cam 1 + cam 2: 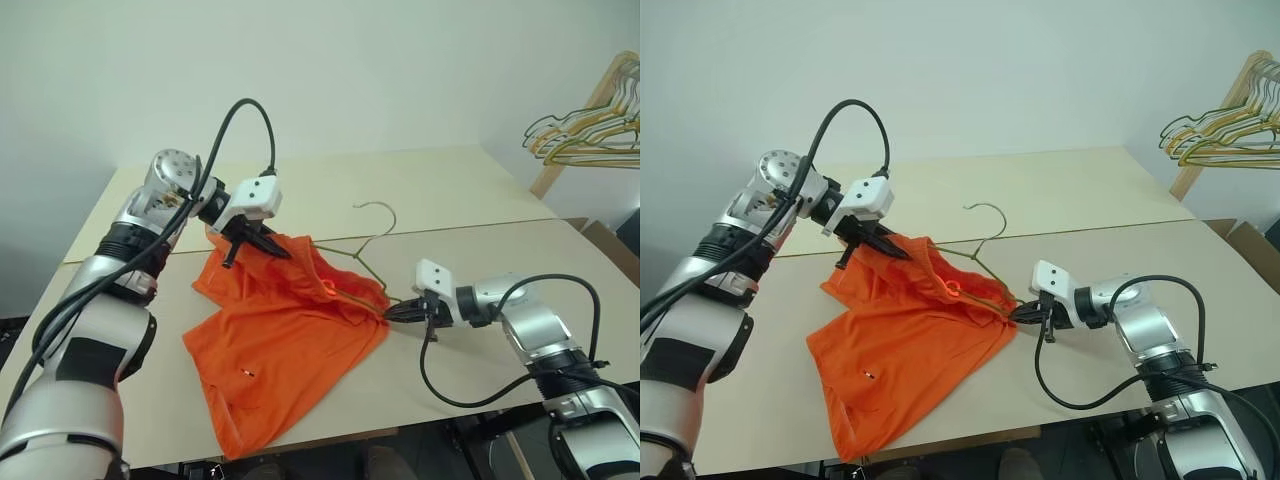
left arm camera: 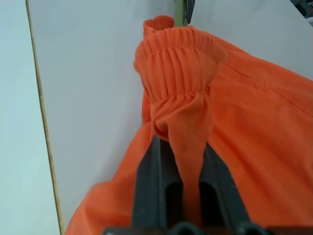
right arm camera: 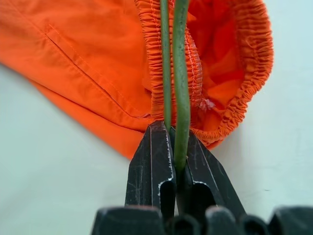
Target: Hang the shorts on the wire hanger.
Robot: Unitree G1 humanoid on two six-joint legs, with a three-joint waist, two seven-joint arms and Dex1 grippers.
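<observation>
The orange shorts (image 1: 285, 340) lie spread on the table, their waistband end raised. My left gripper (image 1: 272, 245) is shut on a fold of the gathered waistband (image 2: 178, 83), and the cloth runs between its fingers (image 2: 155, 191). The thin olive wire hanger (image 1: 376, 238) lies with its hook toward the far side and its body partly under the waistband. My right gripper (image 3: 173, 147) is shut on the hanger's wire (image 3: 180, 73) at the corner by the shorts' right edge, low over the table. The left part of the hanger's body is hidden by cloth.
The beige table (image 1: 450, 190) has a seam across its middle, and its front edge is close below the shorts. A bunch of yellowish and dark wire hangers (image 1: 590, 130) hangs on a wooden rack at the far right. A cardboard box (image 1: 612, 248) stands beside the table's right end.
</observation>
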